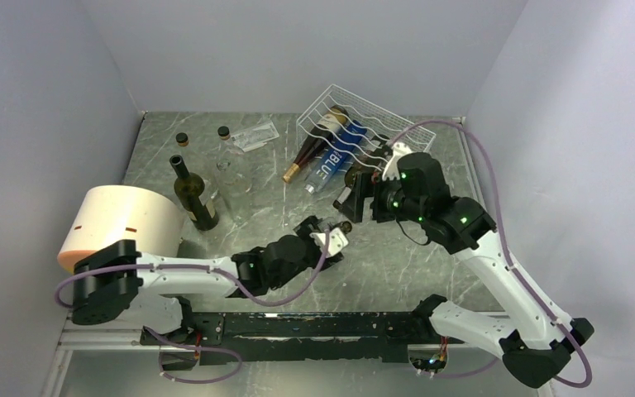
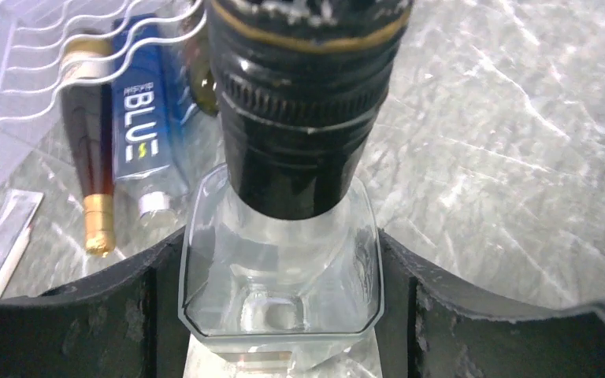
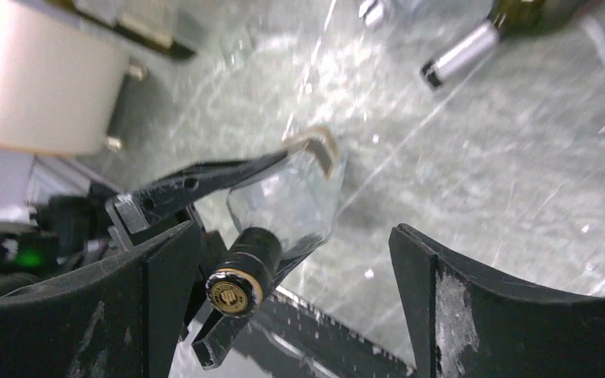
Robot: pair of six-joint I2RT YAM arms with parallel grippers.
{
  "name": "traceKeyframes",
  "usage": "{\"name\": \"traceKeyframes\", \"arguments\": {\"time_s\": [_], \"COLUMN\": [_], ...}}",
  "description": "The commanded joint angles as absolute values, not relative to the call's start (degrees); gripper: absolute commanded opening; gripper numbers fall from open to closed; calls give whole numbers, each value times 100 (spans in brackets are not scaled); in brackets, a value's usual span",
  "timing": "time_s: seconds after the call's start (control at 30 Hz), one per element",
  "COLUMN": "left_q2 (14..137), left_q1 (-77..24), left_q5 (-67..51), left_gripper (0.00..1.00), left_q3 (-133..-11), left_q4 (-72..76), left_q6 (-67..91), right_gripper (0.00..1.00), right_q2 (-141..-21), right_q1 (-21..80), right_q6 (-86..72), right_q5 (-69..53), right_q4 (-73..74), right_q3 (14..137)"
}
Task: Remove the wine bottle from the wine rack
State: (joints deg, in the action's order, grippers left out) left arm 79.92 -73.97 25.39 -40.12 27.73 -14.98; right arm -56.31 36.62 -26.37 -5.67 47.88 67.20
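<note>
The wine bottle [image 1: 318, 141], dark brown with a gold foil neck, lies in a cradle of the white wire wine rack [image 1: 372, 107] at the far side of the table [image 1: 397, 265]. Its neck pokes out past the rack's front edge. A blue bottle [image 1: 331, 164] lies just beside it in the rack. In the middle of the table, the left claw [image 1: 333, 238] is closed on a small clear bottle [image 2: 283, 260], its fingers pressing against the square glass body on both sides. The right claw [image 3: 291, 236] faces it with its jaws spread wide. The small bottle's black cap [image 3: 240, 272] sits beyond the tips of those jaws. A green bottle [image 1: 194, 194] stands upright near a cream cylinder [image 1: 124, 223] on the left.
</note>
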Motion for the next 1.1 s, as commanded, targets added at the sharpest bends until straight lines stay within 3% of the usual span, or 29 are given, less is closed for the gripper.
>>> {"name": "traceKeyframes", "arguments": {"time_s": [0.0, 0.33, 0.7, 1.07], "left_q2": [7314, 5178, 3852, 3324], "left_q1": [-7294, -6811, -5900, -5147], "left_q5": [3340, 4671, 5745, 6104], "left_gripper": [7, 7, 7, 7], "left_q3": [-3732, -2963, -2962, -2574], "left_q4": [2401, 1238, -863, -839], "left_q6": [-688, 482, 1957, 2508], "right_gripper": [96, 98, 98, 98], "right_q2": [-5625, -5642, -5833, -5938], "right_q1": [3681, 3667, 3669, 3667], "right_q6": [-2656, -2725, -2926, -3131], "right_q5": [289, 592, 458, 338], "right_q4": [4500, 4244, 3985, 3806], "right_q3": [7390, 7204, 6940, 6679]}}
